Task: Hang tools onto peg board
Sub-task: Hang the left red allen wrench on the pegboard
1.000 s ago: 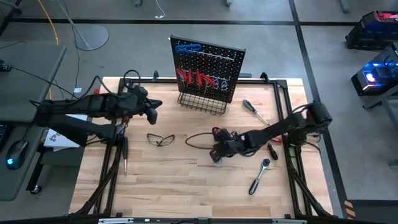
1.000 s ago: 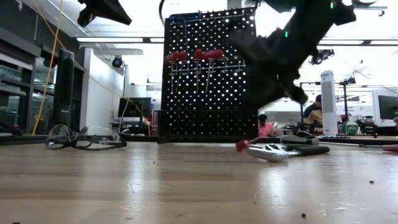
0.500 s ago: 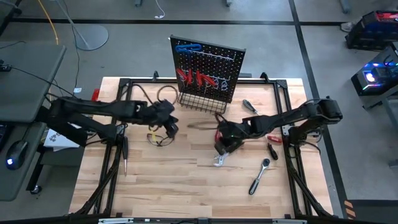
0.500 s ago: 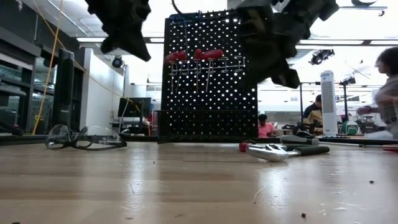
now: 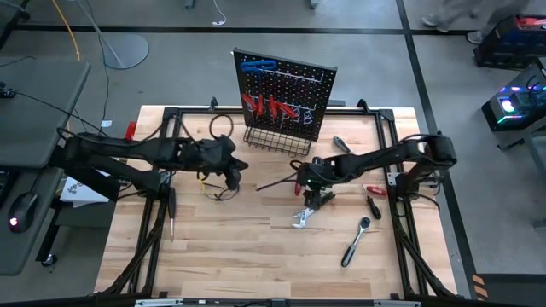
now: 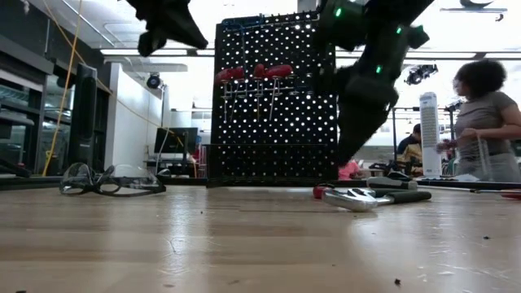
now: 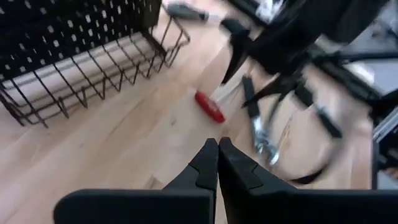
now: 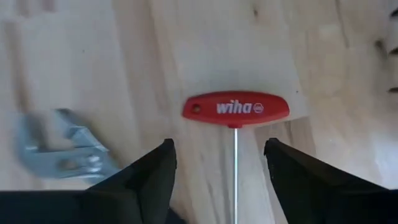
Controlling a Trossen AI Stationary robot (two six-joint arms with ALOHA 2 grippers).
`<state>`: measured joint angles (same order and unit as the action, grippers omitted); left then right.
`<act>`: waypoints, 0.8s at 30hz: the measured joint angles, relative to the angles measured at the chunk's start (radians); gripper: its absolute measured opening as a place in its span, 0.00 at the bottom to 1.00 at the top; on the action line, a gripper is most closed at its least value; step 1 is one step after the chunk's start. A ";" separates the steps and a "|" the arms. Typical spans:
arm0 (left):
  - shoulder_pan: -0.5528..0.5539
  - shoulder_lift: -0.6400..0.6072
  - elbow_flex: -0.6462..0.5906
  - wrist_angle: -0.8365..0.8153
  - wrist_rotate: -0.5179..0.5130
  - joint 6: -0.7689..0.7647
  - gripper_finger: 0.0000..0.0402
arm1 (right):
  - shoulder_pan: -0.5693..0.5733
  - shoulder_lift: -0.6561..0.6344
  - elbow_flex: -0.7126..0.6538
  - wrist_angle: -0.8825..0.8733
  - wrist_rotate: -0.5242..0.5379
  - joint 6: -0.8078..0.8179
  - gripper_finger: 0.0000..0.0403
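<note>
The peg board (image 5: 284, 92) stands at the table's far edge with red-handled tools on its hooks and a wire basket (image 5: 277, 141) at its foot. A red T-handle key (image 8: 235, 107) lies flat on the table. My right gripper (image 8: 227, 171) hangs open above it, one finger on either side of its thin shaft, touching nothing. A silver adjustable wrench lies just nearer, and a chrome ratchet (image 5: 357, 240) lies near the table's right. My left gripper (image 7: 217, 158) is shut and empty, raised over a pair of safety glasses (image 5: 217, 189).
A black-handled screwdriver (image 5: 345, 147) lies right of the basket. Two small screwdrivers (image 5: 374, 198) lie under my right arm. A black frame runs along the table's edges. Bare wood lies toward the near edge. A person (image 6: 480, 122) stands in the room beyond the table.
My right gripper has gone from beside the wrench toward the far edge, ending over the red T-key; the wrench stays where it lay. My left gripper has swung toward the table's right and come over the safety glasses.
</note>
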<state>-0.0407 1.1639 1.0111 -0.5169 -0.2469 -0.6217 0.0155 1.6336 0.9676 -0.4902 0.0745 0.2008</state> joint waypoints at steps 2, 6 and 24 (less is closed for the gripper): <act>-0.006 -0.024 0.000 -0.002 -0.028 -0.006 0.00 | -0.022 0.035 0.000 0.016 -0.002 0.000 0.57; -0.016 -0.060 0.000 -0.001 -0.078 -0.006 0.00 | -0.052 0.108 0.000 0.044 -0.006 -0.022 0.48; -0.033 -0.322 0.000 0.058 -0.250 0.088 0.00 | -0.035 0.087 0.077 -0.227 -0.100 0.078 0.00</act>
<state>-0.0737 0.8420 1.0111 -0.4591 -0.4965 -0.5336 -0.0192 1.7203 1.0449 -0.7175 -0.0255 0.2791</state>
